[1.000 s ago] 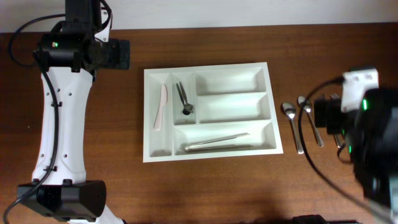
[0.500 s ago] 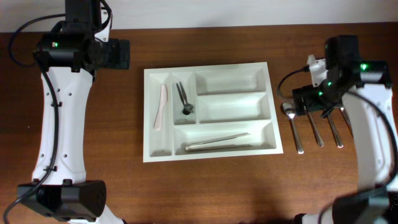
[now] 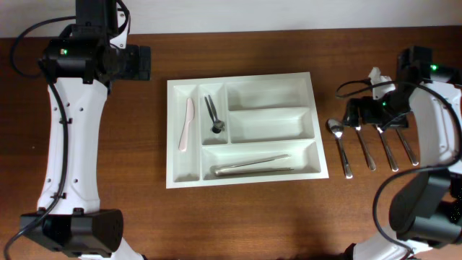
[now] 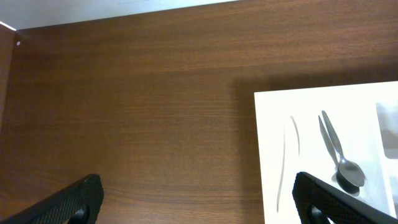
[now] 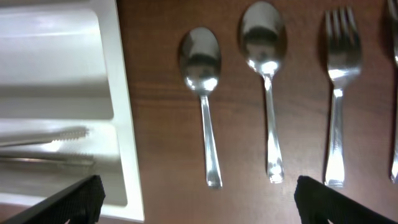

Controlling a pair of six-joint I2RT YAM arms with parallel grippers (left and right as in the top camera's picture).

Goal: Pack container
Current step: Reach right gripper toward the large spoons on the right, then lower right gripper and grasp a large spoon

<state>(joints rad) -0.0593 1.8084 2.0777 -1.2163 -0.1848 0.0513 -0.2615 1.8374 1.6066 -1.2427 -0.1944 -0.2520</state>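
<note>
The white five-compartment container [image 3: 173,130] lies mid-table. It holds a white knife [image 3: 187,123] and a small spoon [image 3: 214,115] in the narrow compartments and a long metal piece [image 3: 253,167] in the nearest long one. Two spoons [image 3: 339,144] [image 3: 363,144] and two forks [image 3: 386,148] [image 3: 408,148] lie on the table to its right. My right gripper [image 3: 352,112] hovers over the spoon bowls, open and empty. In the right wrist view its jaws [image 5: 199,202] straddle the spoon [image 5: 204,93] handles. My left gripper [image 3: 142,63] is open and empty, left of the container's far corner.
The left wrist view shows bare brown wood under the jaws [image 4: 202,205], with the container's left edge [image 4: 267,155] and its small spoon [image 4: 342,165] at right. The right wrist view shows the container wall [image 5: 124,124] at left. A white wall runs along the table's far edge.
My right arm has swung back from the near right towards the far right, uncovering the forks. Its gripper now hangs over the spoons. The left arm and the cutlery have not moved.
</note>
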